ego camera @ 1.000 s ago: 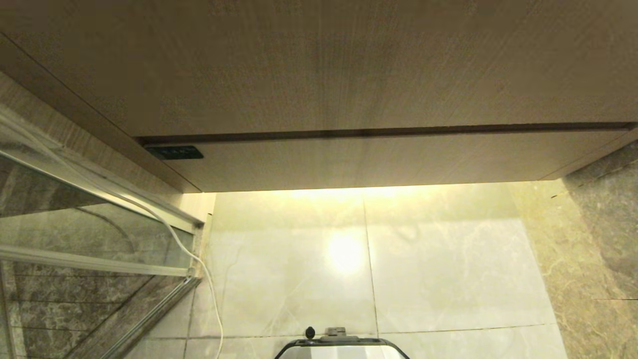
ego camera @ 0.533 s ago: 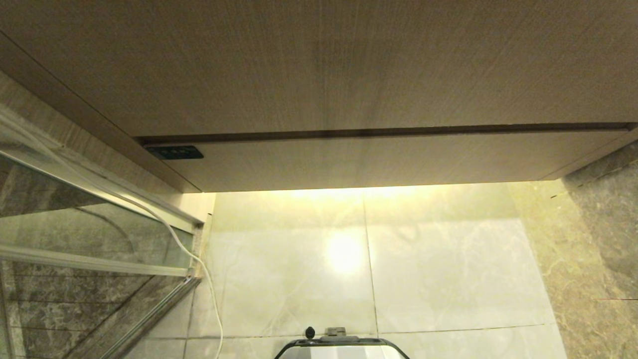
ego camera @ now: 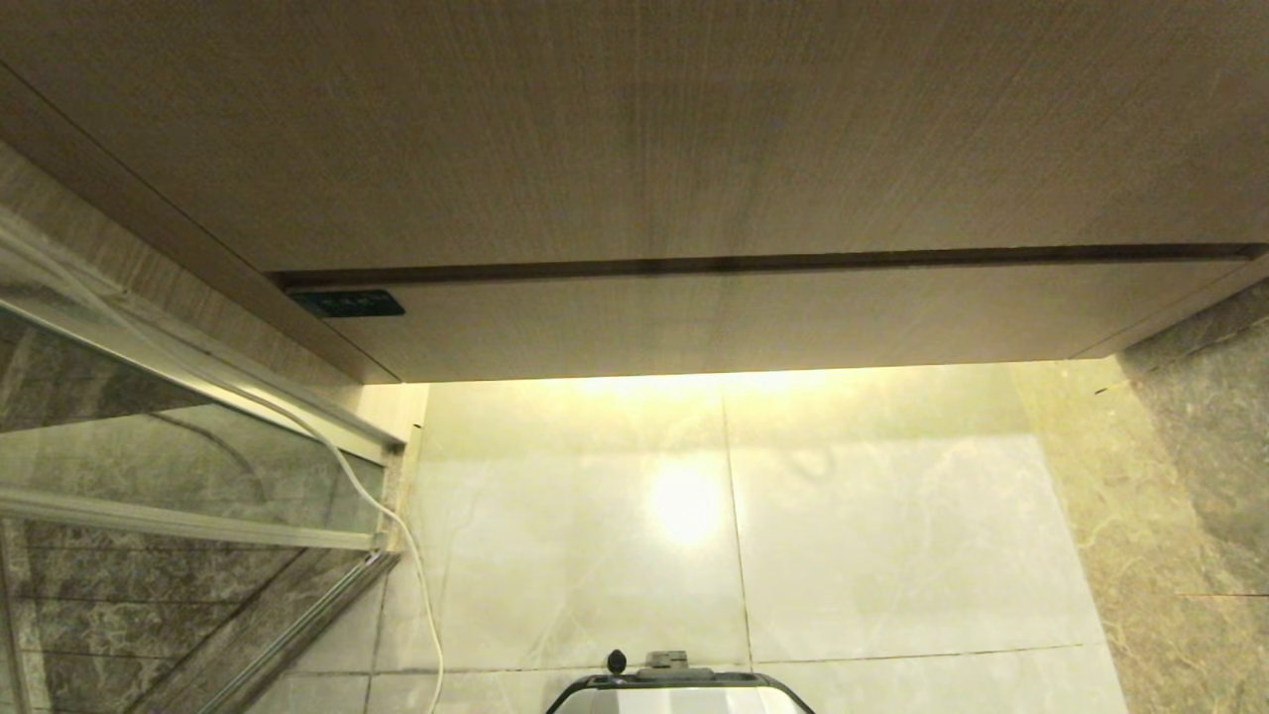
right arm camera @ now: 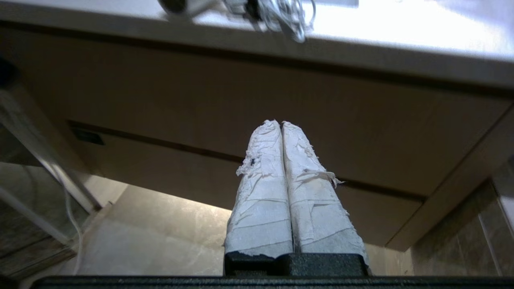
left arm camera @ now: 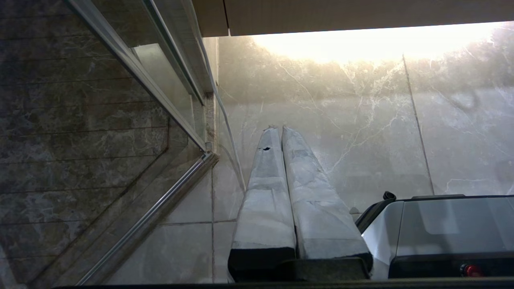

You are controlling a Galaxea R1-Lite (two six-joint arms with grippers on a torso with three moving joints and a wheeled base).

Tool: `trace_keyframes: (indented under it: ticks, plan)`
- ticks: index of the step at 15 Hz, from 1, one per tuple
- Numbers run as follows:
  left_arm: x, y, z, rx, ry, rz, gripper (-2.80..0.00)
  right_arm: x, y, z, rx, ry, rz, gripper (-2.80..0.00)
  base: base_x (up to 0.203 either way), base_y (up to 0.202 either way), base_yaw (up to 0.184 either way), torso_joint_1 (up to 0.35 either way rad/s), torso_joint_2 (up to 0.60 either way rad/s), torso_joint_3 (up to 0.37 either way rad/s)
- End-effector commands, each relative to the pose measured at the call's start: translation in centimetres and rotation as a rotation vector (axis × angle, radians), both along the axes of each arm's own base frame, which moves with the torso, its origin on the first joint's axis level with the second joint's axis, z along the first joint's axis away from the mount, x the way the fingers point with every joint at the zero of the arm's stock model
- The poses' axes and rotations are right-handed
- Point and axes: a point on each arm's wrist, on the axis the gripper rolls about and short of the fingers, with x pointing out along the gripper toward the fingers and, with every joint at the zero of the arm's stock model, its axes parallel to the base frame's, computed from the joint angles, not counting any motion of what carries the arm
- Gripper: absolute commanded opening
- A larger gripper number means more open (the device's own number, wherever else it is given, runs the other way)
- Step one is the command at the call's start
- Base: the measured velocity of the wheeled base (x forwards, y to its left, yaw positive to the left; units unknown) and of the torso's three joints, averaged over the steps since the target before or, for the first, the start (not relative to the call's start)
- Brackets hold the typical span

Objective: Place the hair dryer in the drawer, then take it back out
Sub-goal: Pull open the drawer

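The hair dryer (right arm camera: 181, 4) lies on the pale countertop (right arm camera: 401, 32) above the vanity, only its barrel end showing at the edge of the right wrist view. Its bundled white cord (right arm camera: 290, 18) hangs over the counter's lip. The drawer (ego camera: 634, 129) is shut, a plain wood-grain front (right arm camera: 225, 96) with a dark seam under it. My right gripper (right arm camera: 278, 123) is shut and empty, pointing up at that front, well short of it. My left gripper (left arm camera: 277, 128) is shut and empty, aimed at the floor. Neither arm shows in the head view.
A glass shower screen (ego camera: 149, 476) with a metal frame stands at the left, and a white cable (ego camera: 402, 531) runs down beside it. A small black panel (ego camera: 345, 302) sits under the seam. Dark marble wall (ego camera: 1210, 476) closes the right. My base (ego camera: 679, 692) stands on pale floor tiles (ego camera: 892, 545).
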Motion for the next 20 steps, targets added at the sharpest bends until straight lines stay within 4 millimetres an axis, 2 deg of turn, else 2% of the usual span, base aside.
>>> trace_keyframes:
  ticks: [1,2,3,4,5,6,7,9,10,12,14,16,17,18,20]
  plan:
    - [0.0,0.0,0.0,0.0,-0.001,0.0,-2.8,0.0,0.0,5.6,-0.074,0.201,0.054,-2.8,0.0,0.0,0.0,0.0,0.0,0.0]
    - [0.0,0.0,0.0,0.0,0.001,0.0,-2.8,0.7,-0.1,6.9,-0.11,0.258,0.084,-2.8,0.0,0.0,0.0,0.0,0.0,0.0]
    - [0.0,0.0,0.0,0.0,0.001,0.0,-2.8,3.4,0.2,8.0,-0.153,0.375,0.106,-2.8,0.0,0.0,0.0,0.0,0.0,0.0]
    - [0.0,0.0,0.0,0.0,0.001,0.0,-2.8,7.4,0.7,8.8,-0.221,0.531,0.129,-2.8,0.0,0.0,0.0,0.0,0.0,0.0]
    - [0.0,0.0,0.0,0.0,-0.001,0.0,-2.8,11.4,1.4,8.6,-0.34,0.678,0.168,-2.8,0.0,0.0,0.0,0.0,0.0,0.0]
    - [0.0,0.0,0.0,0.0,0.001,0.0,-2.8,14.4,2.2,7.6,-0.485,0.787,0.224,-2.8,0.0,0.0,0.0,0.0,0.0,0.0]
    - [0.0,0.0,0.0,0.0,0.0,0.0,-2.8,16.5,2.8,6.1,-0.6,0.877,0.286,-2.8,0.0,0.0,0.0,0.0,0.0,0.0]
    - [0.0,0.0,0.0,0.0,0.001,0.0,-2.8,18.4,3.6,3.2,-0.745,0.991,0.417,-2.8,0.0,0.0,0.0,0.0,0.0,0.0]
    - [0.0,0.0,0.0,0.0,0.0,0.001,-2.8,19.2,3.9,2.1,-0.774,1.038,0.456,0.0,0.0,0.0,0.0,0.0,0.0,0.0]
    - [0.0,0.0,0.0,0.0,0.001,0.0,-2.8,21.2,4.7,0.3,-0.798,1.081,0.489,0.0,0.0,0.0,0.0,0.0,0.0,0.0]
    - [0.0,0.0,0.0,0.0,0.001,0.0,-2.8,23.5,5.4,-0.4,-0.788,1.035,0.464,0.0,0.0,0.0,0.0,0.0,0.0,0.0]
    - [0.0,0.0,0.0,0.0,0.0,0.001,-2.8,25.7,5.6,-1.2,-0.839,1.053,0.286,0.0,0.0,0.0,0.0,0.0,0.0,0.0]
    - [0.0,0.0,0.0,0.0,0.0,0.0,-2.8,26.8,5.7,-1.7,-0.922,1.068,0.158,0.0,0.0,0.0,0.0,0.0,0.0,0.0]
    - [0.0,0.0,0.0,0.0,0.001,0.001,-2.8,27.9,6.0,-2.5,-1.052,1.036,0.046,0.0,0.0,0.0,0.0,0.0,0.0,0.0]
    - [0.0,0.0,0.0,0.0,-0.001,0.0,-2.8,30.5,7.1,-4.3,-1.161,0.851,-0.023,0.0,0.0,0.0,0.0,0.0,0.0,0.0]
